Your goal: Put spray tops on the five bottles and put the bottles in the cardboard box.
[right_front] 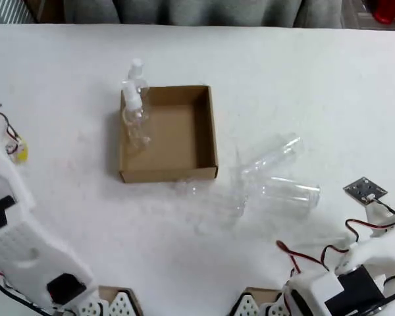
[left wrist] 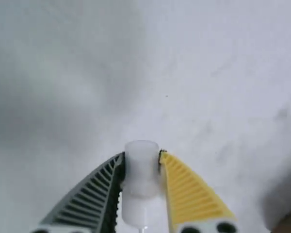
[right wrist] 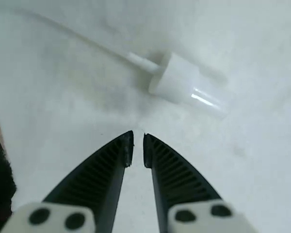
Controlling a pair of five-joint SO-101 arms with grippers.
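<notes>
Clear plastic bottles point(right_front: 286, 194), three I think, lie topless on the table point(right_front: 303, 79) right of the cardboard box point(right_front: 178, 131). Two topped bottles point(right_front: 135, 118) sit at its left wall, so most remains. The left gripper point(left wrist: 141, 158) clamps a white spray top point(left wrist: 141, 179). The right gripper point(right wrist: 138, 145), all but closed, is empty near a loose spray top point(right wrist: 184, 82).

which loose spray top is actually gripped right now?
The spray top clamped upright in the left gripper. The other loose top lies on its side on the table ahead of the right gripper, untouched.

A bottle point(right_front: 273, 155) lies right of the cardboard box point(right_front: 178, 131).
</notes>
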